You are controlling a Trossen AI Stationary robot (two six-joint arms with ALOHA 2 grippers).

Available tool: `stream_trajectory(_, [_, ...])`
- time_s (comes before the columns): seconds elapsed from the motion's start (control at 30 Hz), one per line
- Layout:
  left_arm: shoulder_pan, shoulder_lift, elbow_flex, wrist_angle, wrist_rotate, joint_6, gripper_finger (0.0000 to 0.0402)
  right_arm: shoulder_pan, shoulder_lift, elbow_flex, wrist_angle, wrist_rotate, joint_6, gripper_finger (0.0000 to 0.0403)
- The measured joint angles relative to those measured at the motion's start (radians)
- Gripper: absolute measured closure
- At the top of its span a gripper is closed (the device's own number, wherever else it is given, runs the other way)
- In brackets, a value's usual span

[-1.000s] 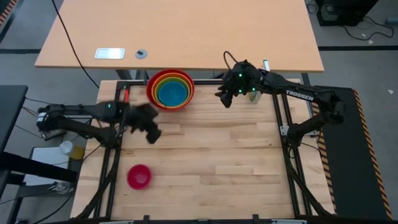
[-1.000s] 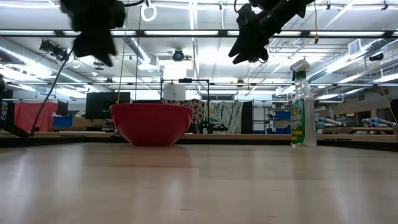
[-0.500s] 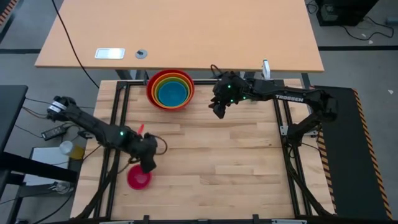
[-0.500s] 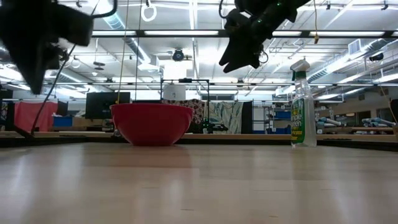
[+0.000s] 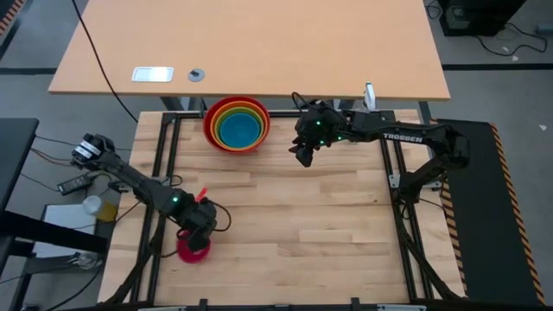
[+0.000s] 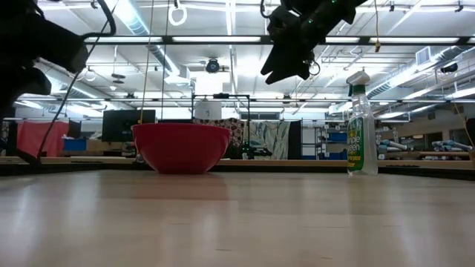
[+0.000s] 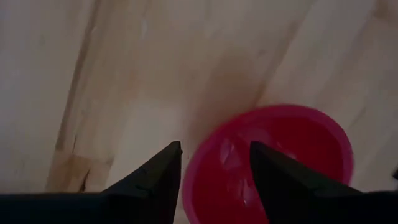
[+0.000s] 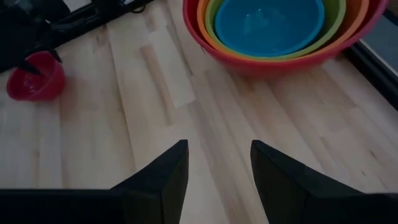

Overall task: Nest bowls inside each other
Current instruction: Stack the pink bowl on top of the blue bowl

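Note:
A stack of nested bowls [image 5: 236,123] stands at the table's far edge: red outermost, then orange and green, with blue [image 8: 268,23] innermost. In the low view only the red wall [image 6: 180,147] shows. A small pink bowl [image 5: 192,250] rests upright on its base near the front left. My left gripper [image 7: 214,152] hangs open over the pink bowl's rim [image 7: 194,168], pointing down, one finger outside the rim and one over the hollow. My right gripper [image 8: 217,149] is open in the air to the right of the stack, slanting down, with nothing between its fingers.
A green spray bottle [image 6: 361,126] stands at the far right edge. A larger light desk [image 5: 251,43] lies beyond the far edge. Bare wood [image 5: 328,225] spreads over the table's middle and right. Black frame rails [image 5: 402,225] run along the sides.
My left gripper has swung toward the table's near edge and down, turning as it went, and now hangs over the pink bowl. My right gripper has shifted a little toward the left and near side, sinking slightly. No bowl has moved.

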Motion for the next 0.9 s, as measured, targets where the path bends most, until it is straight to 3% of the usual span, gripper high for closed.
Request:
stream_trajectory(0.33, [-0.092,0.009,0.001,-0.012,-0.048,0.154,0.0210,0.000,0.000,0.000,0.004,-0.002,0.000,0.0223])
stream_trajectory(0.77, [-0.090,0.155,0.001,-0.032,-0.059,0.169,0.0211,0.000,0.000,0.000,0.046,0.003,0.019,0.0223])
stream_trajectory(0.9, [-0.090,0.182,0.001,-0.014,-0.052,0.158,0.0230,0.000,0.000,0.000,0.046,0.005,0.018,0.0223])
